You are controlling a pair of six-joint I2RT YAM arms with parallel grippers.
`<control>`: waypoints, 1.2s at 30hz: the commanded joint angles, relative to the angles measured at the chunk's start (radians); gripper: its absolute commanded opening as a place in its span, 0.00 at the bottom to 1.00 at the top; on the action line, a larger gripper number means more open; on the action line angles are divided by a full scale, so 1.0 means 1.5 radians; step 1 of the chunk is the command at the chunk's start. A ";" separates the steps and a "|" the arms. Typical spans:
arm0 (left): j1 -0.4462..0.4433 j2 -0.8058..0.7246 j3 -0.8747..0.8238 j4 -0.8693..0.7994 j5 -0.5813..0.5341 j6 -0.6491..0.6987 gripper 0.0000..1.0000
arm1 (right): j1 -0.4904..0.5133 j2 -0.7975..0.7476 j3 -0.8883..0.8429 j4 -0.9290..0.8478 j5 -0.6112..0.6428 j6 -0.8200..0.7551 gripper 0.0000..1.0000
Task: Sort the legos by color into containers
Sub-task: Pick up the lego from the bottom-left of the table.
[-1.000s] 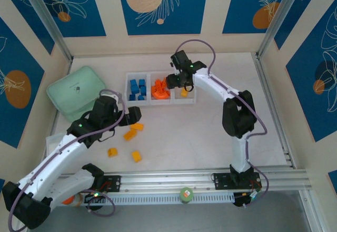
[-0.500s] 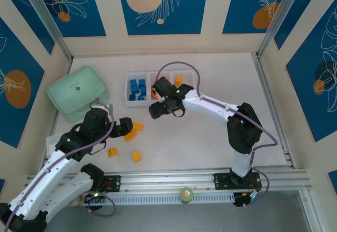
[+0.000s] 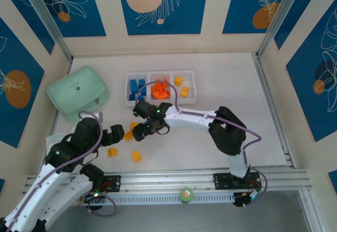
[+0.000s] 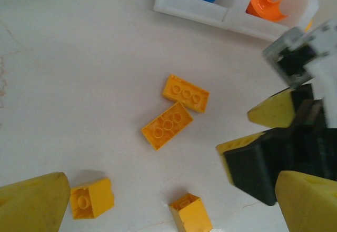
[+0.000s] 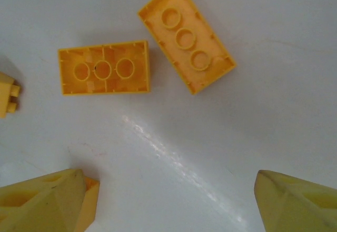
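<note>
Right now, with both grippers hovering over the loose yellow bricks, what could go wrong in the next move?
1. The open right gripper hangs above a yellow brick and a second yellow brick lying almost against it; closing on one may push or drag the other.
2. The left gripper, also open, hangs over the same patch, and the right gripper's fingers sit near one of its own fingers; the arms could collide.
</note>
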 commanded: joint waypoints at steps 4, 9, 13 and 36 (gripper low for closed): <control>0.008 -0.028 0.011 -0.030 -0.031 -0.033 0.99 | 0.028 0.049 0.063 0.031 -0.007 0.023 0.87; 0.008 -0.039 0.031 -0.046 -0.051 -0.042 0.99 | 0.036 0.090 0.098 0.034 -0.002 0.037 0.87; 0.008 -0.047 0.038 -0.052 -0.062 -0.051 0.99 | 0.043 0.125 0.127 0.027 0.005 0.030 0.88; 0.008 -0.054 0.049 -0.050 -0.080 -0.074 0.99 | 0.069 0.230 0.221 0.000 0.071 -0.010 0.76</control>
